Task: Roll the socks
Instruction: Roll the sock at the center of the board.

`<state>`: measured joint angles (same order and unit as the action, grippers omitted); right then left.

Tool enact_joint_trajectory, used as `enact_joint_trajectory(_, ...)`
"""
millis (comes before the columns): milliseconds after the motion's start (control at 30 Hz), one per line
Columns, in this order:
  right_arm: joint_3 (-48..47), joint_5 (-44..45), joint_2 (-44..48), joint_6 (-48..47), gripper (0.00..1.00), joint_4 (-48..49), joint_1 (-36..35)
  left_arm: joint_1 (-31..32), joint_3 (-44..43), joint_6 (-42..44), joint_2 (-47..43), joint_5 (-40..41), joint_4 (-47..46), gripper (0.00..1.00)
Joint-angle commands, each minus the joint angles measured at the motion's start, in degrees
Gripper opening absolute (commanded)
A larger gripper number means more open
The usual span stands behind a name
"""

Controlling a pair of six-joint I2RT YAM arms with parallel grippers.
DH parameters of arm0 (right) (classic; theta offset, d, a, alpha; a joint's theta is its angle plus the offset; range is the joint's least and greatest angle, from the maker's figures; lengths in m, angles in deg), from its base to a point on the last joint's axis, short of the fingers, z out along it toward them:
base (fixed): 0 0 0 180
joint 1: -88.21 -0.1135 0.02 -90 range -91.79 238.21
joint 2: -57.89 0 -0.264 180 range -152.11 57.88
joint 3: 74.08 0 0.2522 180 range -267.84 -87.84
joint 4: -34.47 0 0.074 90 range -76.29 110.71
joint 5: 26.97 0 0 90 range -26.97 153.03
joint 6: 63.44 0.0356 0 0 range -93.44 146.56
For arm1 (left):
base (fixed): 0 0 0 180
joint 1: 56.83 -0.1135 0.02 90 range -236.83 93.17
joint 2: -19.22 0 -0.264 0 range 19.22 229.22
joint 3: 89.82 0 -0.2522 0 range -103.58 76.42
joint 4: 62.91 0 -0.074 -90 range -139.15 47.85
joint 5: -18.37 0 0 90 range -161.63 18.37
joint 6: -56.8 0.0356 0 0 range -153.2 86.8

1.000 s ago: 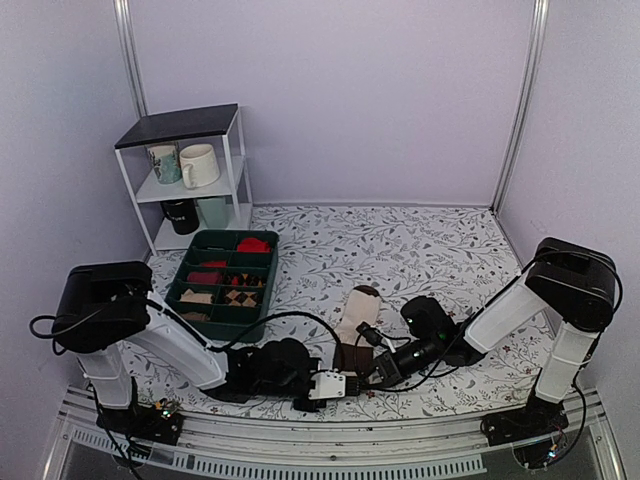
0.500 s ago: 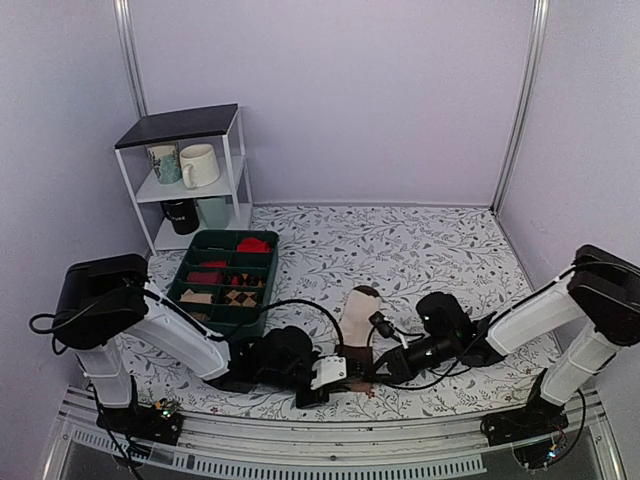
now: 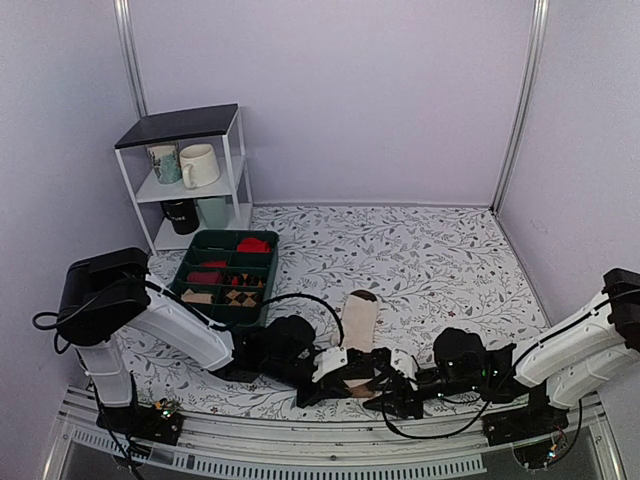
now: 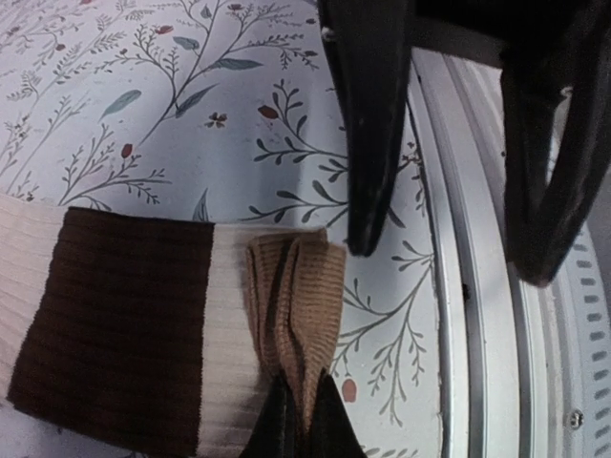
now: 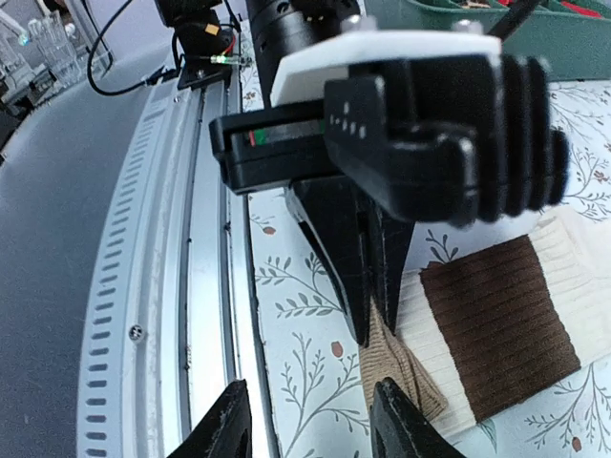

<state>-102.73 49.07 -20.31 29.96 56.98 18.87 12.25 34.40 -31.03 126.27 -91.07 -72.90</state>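
Observation:
The socks point(image 3: 358, 322) lie flat near the table's front edge, cream with dark brown bands point(image 4: 115, 329) and a tan ribbed cuff point(image 4: 298, 296) at the near end. My left gripper point(image 4: 298, 399) is shut on that cuff, pinching it into folds. The right wrist view shows the same grip, with the left gripper point(image 5: 368, 286) clamped on the cuff point(image 5: 401, 372). My right gripper point(image 5: 310, 401) stands open just short of the cuff, nothing between its fingers point(image 4: 377, 143). In the top view the left gripper point(image 3: 340, 372) and right gripper point(image 3: 395, 385) face each other at the socks' near end.
A green divided tray point(image 3: 268, 290) holding rolled socks sits at the left. Behind it stands a white shelf point(image 3: 190, 175) with mugs. A metal rail point(image 5: 191, 286) runs along the table's near edge, right beside both grippers.
My right gripper has opened and risen a little. My left gripper has shut on the cuff.

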Motion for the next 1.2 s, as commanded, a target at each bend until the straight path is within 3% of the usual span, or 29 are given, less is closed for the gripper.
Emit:
enact_joint_trajectory(0,-1.9,4.1,-4.0,-7.7,0.43,0.1,-1.5,-0.7,2.0,-1.5,3.5,-2.9,10.8,0.0)
enact_joint_trajectory(400,-3.2,8.5,-12.0,-4.9,0.39,0.9,-1.5,-1.1,2.6,-1.8,3.6,-3.3,10.2,0.0)
enact_joint_trajectory(733,-0.8,16.7,-18.0,7.1,0.28,2.8,-4.6,-1.6,3.3,-1.8,3.7,-4.4,9.4,0.0)
enact_joint_trajectory(1033,-2.7,26.6,-23.9,16.0,0.27,-3.5,-9.6,-2.2,3.8,-1.6,3.5,-5.7,9.6,0.0)
enact_joint_trajectory(1167,-3.6,27.3,-24.8,18.1,0.0,-5.8,-9.8,-2.3,4.6,-1.0,1.7,-5.0,9.5,0.0)
